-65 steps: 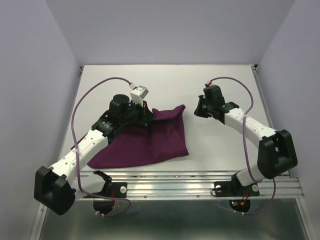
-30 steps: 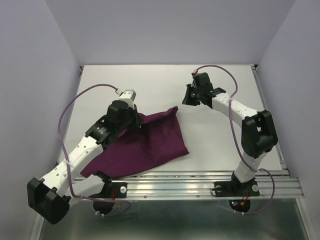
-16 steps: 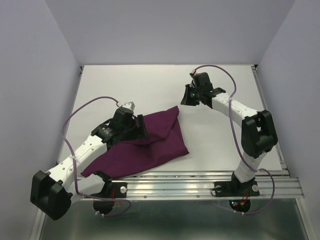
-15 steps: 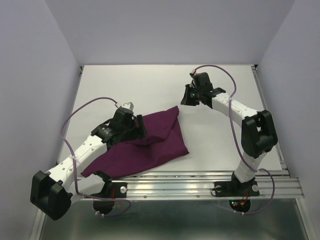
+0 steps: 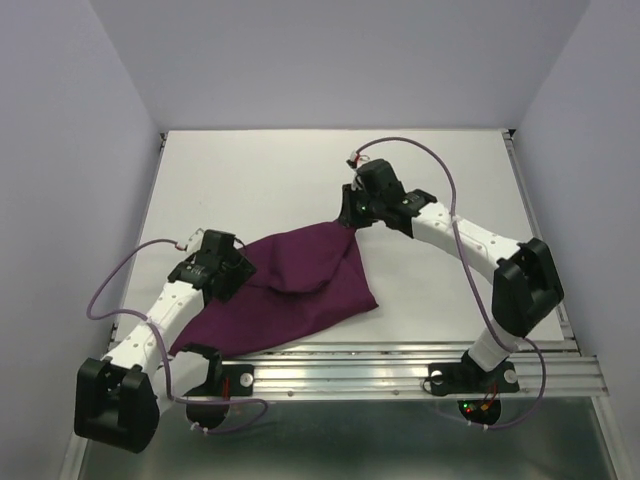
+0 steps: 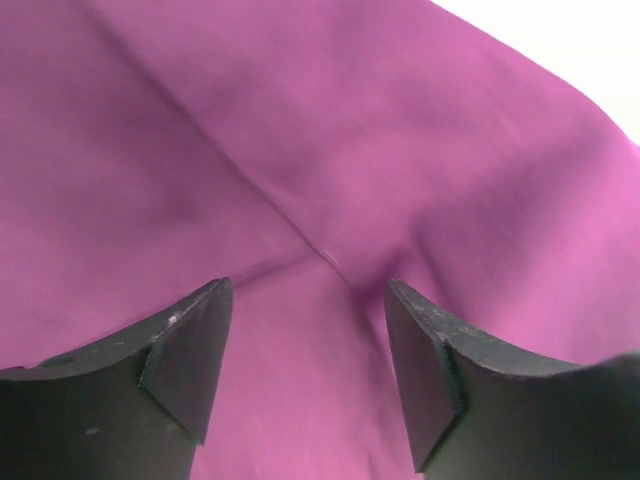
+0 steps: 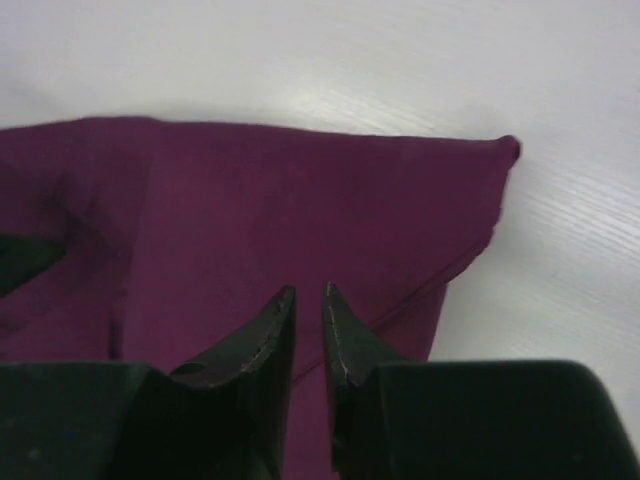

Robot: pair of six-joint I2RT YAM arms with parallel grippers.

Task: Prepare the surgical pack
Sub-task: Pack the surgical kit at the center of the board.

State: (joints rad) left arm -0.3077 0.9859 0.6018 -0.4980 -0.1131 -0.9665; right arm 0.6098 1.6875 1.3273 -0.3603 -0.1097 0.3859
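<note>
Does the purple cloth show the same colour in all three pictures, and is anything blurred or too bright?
Top view: even light, cloth deep purple and sharp. Left wrist view: cloth looks far brighter, magenta; the table corner is washed out white. Right wrist view: cloth dark maroon, a pale sheen on the table, the right hand slightly soft.

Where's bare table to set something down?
Free: far strip of the table behind both arms; the near patch between purple cloth and right arm. Crowded: around the cloth, with left end effector and right end effector at its edges.
</note>
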